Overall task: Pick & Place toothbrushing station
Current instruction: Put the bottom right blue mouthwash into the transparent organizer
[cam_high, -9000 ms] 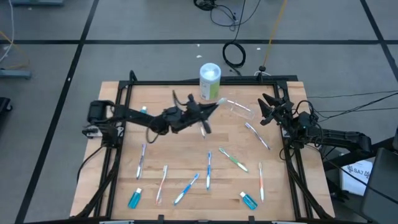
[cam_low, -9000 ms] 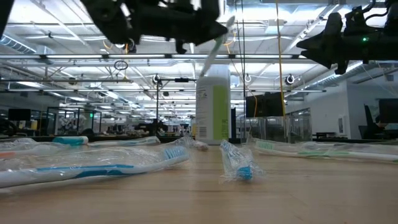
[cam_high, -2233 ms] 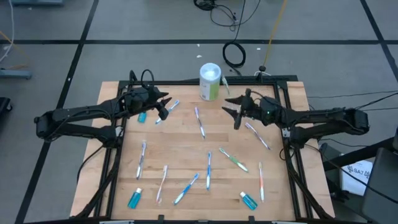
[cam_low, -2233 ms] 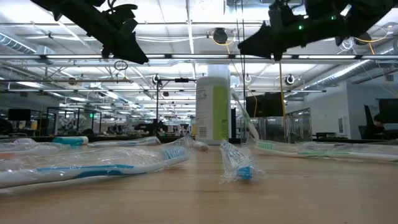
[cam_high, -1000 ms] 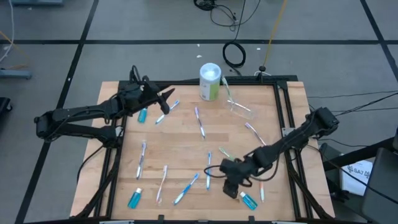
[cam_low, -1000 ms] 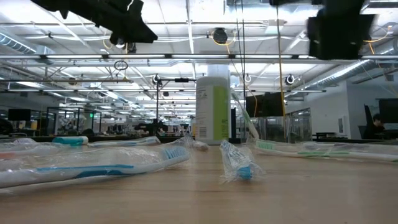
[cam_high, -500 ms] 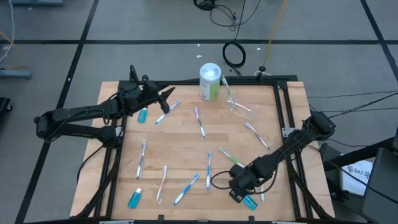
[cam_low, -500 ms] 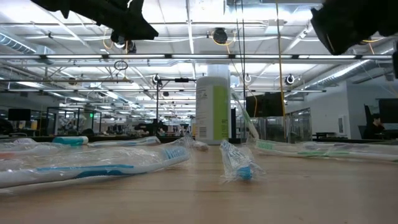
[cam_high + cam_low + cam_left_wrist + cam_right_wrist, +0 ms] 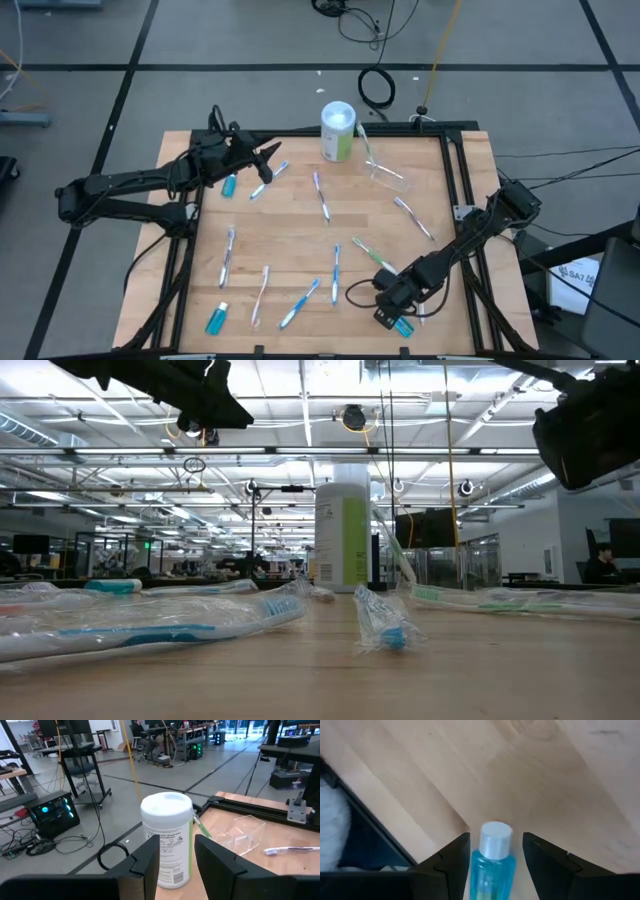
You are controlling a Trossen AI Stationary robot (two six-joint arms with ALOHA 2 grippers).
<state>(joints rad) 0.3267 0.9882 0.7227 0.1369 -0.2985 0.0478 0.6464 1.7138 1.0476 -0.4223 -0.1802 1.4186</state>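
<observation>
The right pincer [image 9: 492, 855] hangs low over the front right part of the tabletop [image 9: 300, 235], its fingers spread to either side of a small blue tube [image 9: 491, 855] with a white cap, not yet touching it. That tube lies flat close to the tabletop's front edge, far from the white canister [image 9: 337, 130] at the back. It looks light, smooth and a little slippery, probably soft enough to dent, so the blue body just below the cap seems the best place to pinch, across its narrow width and gently. An orange toothbrush [image 9: 418, 283] lies just beside the tube on its right, and a green one [image 9: 371, 253] is near; either could be nudged as the fingers close. Other wrapped toothbrushes are scattered across the boards, and a second tube [image 9: 216, 319] sits at the front left corner. The clear cup [image 9: 385, 174] lies on its side just right of the canister, with a green brush leaning on the canister. The left pincer [image 9: 262, 160] waits, half spread and empty, left of the canister.
</observation>
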